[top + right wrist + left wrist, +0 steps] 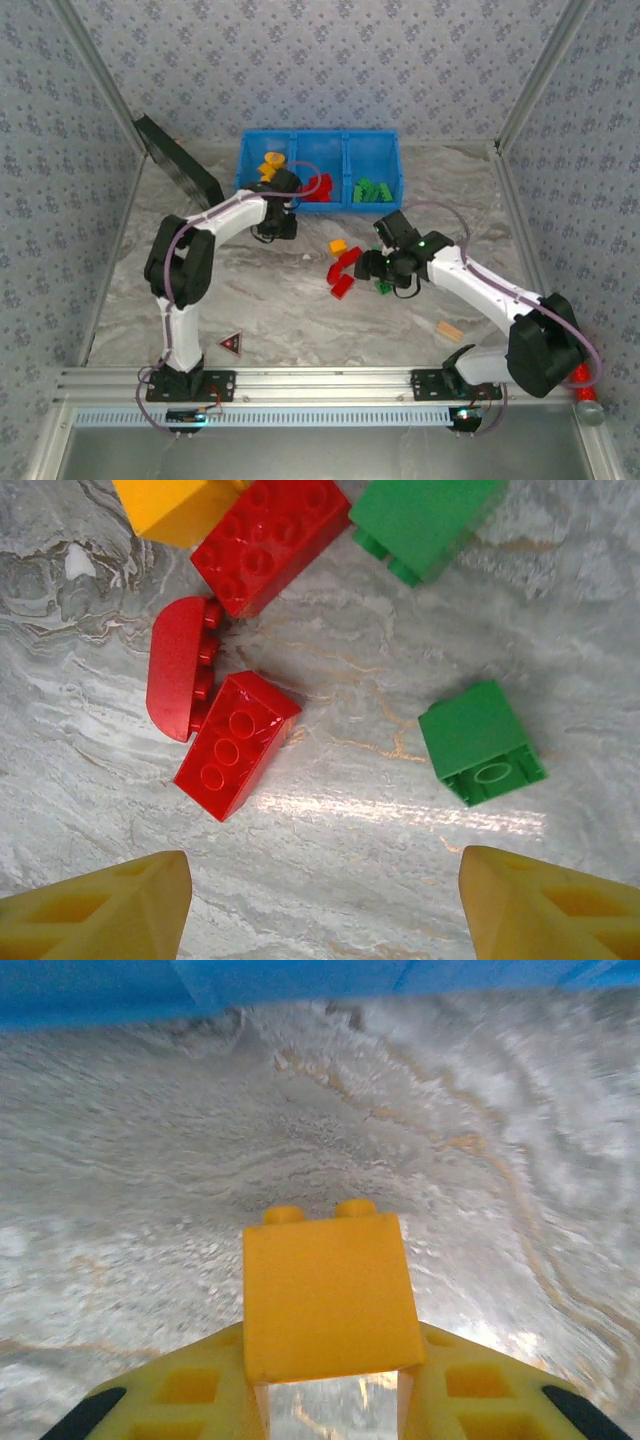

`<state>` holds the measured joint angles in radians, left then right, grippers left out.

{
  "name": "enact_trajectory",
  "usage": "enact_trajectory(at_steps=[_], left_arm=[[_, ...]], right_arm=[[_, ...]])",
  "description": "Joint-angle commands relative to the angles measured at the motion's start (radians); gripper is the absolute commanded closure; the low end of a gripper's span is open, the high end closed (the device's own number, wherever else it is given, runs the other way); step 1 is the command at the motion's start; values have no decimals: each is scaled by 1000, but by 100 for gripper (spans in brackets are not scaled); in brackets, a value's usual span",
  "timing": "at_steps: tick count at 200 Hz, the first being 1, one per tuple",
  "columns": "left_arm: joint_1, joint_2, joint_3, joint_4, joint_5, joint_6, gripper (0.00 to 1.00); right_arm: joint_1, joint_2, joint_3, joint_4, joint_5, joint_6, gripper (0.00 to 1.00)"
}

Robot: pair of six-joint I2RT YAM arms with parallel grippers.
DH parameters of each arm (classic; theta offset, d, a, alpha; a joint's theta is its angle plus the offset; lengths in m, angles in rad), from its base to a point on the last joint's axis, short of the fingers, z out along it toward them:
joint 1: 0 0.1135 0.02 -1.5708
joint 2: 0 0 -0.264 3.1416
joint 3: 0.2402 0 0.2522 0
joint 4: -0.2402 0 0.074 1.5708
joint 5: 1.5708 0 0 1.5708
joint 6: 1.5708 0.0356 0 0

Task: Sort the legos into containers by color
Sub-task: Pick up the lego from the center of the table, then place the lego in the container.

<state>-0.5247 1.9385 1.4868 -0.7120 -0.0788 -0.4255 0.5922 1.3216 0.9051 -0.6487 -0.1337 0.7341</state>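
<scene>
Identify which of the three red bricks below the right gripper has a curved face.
The leftmost red brick: its back is rounded, while the upper brick and lower brick are rectangular.

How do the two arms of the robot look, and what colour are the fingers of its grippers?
The left arm and the right arm have white links with bulky black joints. A thin purple cable loops along each. A small green light glows near the right wrist. The right fingers and left fingers are yellow plastic wedges with square hollows. The left pair has black strips at its outer edges.
</scene>
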Motion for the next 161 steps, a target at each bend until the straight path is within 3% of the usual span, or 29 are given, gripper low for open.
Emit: enact_trajectory(at_steps=[1, 66, 161], left_arm=[[17, -103, 79, -41, -33, 74, 73], [155, -55, 292, 20, 38, 100, 72], [246, 349, 684, -54, 126, 108, 71]], right_arm=[[23, -23, -22, 43, 33, 161, 26], [89, -3, -91, 152, 82, 362, 20], [127, 214, 15, 210, 66, 350, 14]])
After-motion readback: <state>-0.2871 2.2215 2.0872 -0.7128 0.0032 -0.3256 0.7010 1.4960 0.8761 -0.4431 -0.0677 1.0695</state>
